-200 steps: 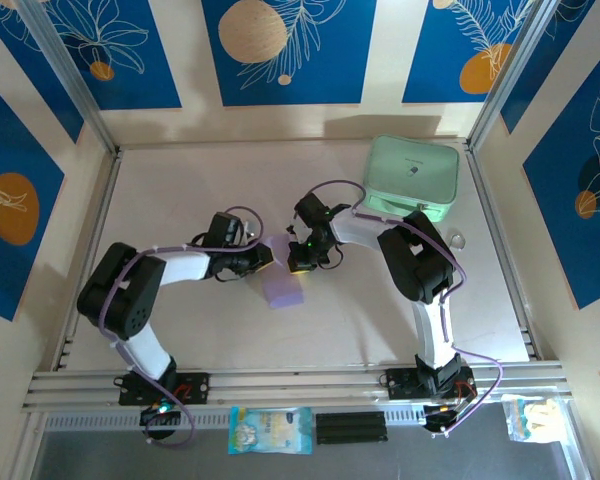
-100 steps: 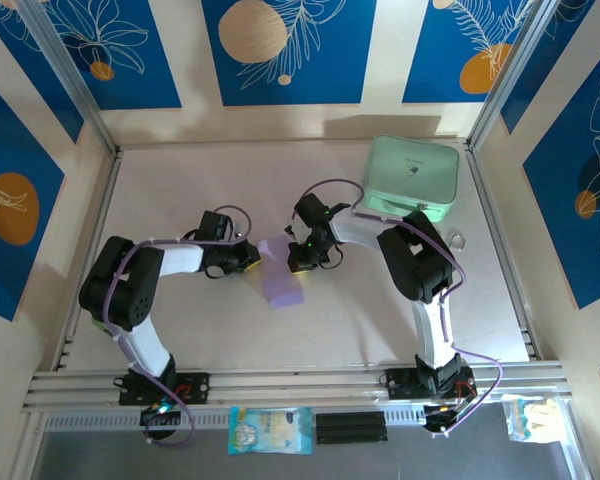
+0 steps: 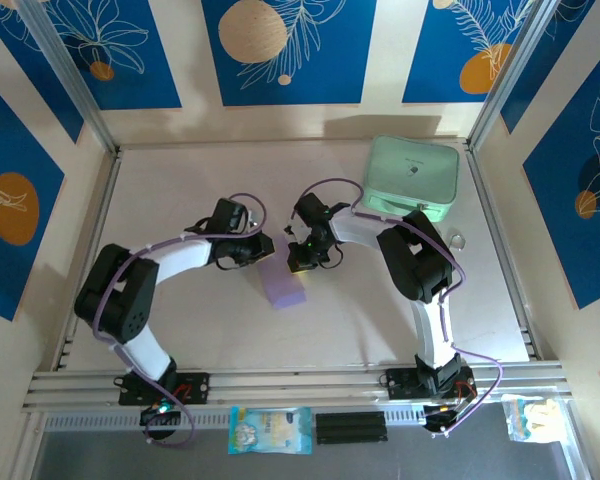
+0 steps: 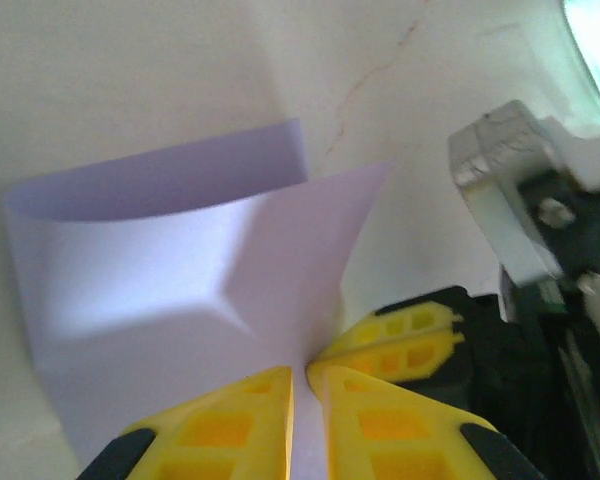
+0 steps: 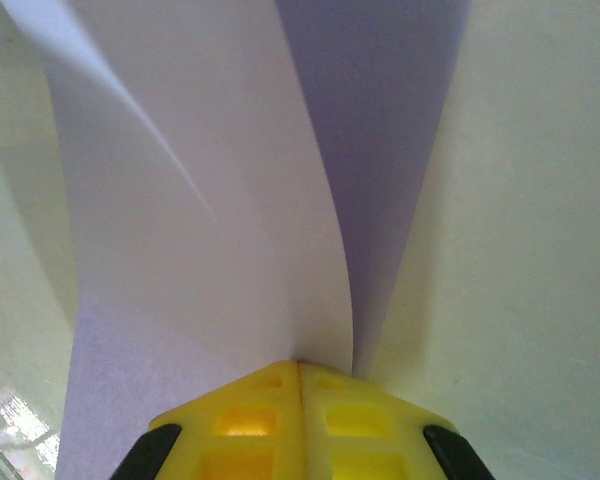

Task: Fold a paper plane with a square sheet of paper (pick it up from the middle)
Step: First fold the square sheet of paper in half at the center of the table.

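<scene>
Pale lilac, the thin, curled sheet of paper [image 4: 160,290] sat clamped in the right gripper [image 5: 300,368], with the left gripper [image 4: 300,385] slightly open over it.

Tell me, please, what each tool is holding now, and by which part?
The sheet of paper, curled, is held by one tool only: the left tool holds nothing, and the right tool pinches the sheet's edge.

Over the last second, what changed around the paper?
The left arm pulled back to the left, then came in again toward the sheet of paper and ended slightly farther from the bases. The left fingers are still slightly open over the sheet. Unchanged: the right fingers are shut on the sheet, and the sheet's lower part and the mint-green case have not moved.
</scene>
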